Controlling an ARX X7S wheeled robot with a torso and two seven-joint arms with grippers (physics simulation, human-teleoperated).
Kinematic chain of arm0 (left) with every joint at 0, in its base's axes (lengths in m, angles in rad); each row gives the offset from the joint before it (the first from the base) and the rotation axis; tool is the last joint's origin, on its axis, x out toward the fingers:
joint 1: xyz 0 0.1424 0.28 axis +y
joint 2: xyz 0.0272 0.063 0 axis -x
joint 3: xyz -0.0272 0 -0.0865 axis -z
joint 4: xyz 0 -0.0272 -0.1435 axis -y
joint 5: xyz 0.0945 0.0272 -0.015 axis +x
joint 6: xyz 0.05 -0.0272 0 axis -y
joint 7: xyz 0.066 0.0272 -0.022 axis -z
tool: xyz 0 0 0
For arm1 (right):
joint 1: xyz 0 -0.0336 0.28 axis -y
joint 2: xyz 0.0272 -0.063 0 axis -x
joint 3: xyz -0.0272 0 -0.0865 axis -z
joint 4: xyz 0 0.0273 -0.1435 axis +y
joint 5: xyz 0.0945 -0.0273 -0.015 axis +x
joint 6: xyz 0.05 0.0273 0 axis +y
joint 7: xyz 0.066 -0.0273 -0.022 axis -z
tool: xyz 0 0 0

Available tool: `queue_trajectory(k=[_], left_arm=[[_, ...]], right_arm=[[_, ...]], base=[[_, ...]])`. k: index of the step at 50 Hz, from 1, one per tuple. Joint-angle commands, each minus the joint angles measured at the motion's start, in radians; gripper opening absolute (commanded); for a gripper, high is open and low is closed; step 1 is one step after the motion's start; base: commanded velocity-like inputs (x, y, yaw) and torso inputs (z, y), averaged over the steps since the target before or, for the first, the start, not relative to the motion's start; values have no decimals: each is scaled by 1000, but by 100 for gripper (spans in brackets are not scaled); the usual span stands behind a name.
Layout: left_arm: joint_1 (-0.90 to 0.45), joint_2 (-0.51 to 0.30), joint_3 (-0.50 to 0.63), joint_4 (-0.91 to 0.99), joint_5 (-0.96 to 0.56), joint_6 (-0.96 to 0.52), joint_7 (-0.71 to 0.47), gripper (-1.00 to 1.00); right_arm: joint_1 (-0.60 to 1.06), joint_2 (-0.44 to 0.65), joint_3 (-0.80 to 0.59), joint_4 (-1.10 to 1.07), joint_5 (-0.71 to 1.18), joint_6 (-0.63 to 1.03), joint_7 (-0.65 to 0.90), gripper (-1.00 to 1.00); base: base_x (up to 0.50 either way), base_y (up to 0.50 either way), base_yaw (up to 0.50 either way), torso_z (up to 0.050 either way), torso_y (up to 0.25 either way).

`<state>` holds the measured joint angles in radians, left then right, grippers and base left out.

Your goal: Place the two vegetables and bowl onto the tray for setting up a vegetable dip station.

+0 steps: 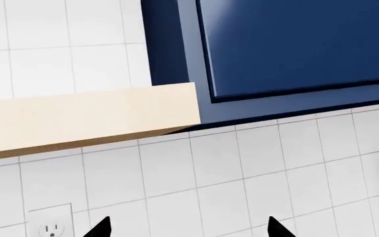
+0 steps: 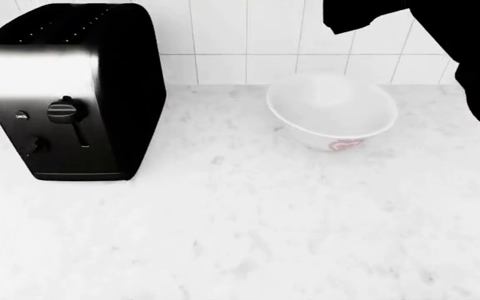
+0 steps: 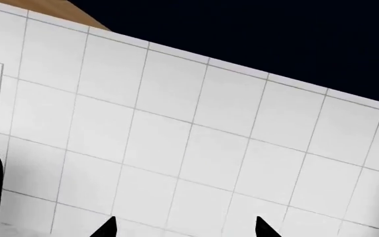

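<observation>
Left end effector (image 1: 185, 228), left wrist view: only two dark fingertips show at the lower edge of the frame, set wide apart with nothing between them, facing a white tiled wall with a wall socket (image 1: 51, 228) at lower left, a pale wooden shelf (image 1: 84, 118) at centre left, and a dark blue cabinet (image 1: 288, 49) at upper right. Right end effector (image 3: 185, 227), right wrist view: likewise two tips spread wide at the lower edge, holding nothing, facing tiled wall. In the head view a dark mass at the upper right of the frame is probably part of an arm, but neither end effector can be made out there. Below and left of that mass, the bowl (image 2: 332, 111) stands upright on the white marble counter (image 2: 240, 237), right of centre and near the wall, its red-pink mark turned toward the camera; it appears to hold nothing. A black toaster (image 2: 69, 90) occupies the upper left of the frame, well apart from the bowl. Neither vegetable nor the tray appears in any view. Judged from these views, no part of the task is complete: the bowl is not yet grasped, both end effectors point at the wall rather than the counter, and the tray and vegetables remain to be found.
</observation>
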<state>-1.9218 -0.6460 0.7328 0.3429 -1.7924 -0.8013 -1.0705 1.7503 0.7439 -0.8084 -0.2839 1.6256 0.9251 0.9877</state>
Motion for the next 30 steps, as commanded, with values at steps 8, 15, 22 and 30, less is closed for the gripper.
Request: queue_trajectory(k=[8, 15, 22, 30], left_arm=[[-2, -2, -2, 0, -2, 0, -1, 100], [-9, -6, -6, -1, -5, 0, -3, 100], [-13, -6, -9, 2, -6, 0, -4, 100], [-15, -5, -9, 0, -6, -1, -2, 100]], right_arm=[[4, -2, -31, 52, 61, 50, 76, 100], [-30, 16, -30, 85, 80, 37, 86, 100], [-43, 25, -44, 87, 65, 47, 72, 100], [-70, 35, -55, 136, 88, 49, 90, 100]], base=[[0, 0, 0, 0, 0], [0, 0, 0, 0, 0], [0, 0, 0, 0, 0], [0, 0, 0, 0, 0]])
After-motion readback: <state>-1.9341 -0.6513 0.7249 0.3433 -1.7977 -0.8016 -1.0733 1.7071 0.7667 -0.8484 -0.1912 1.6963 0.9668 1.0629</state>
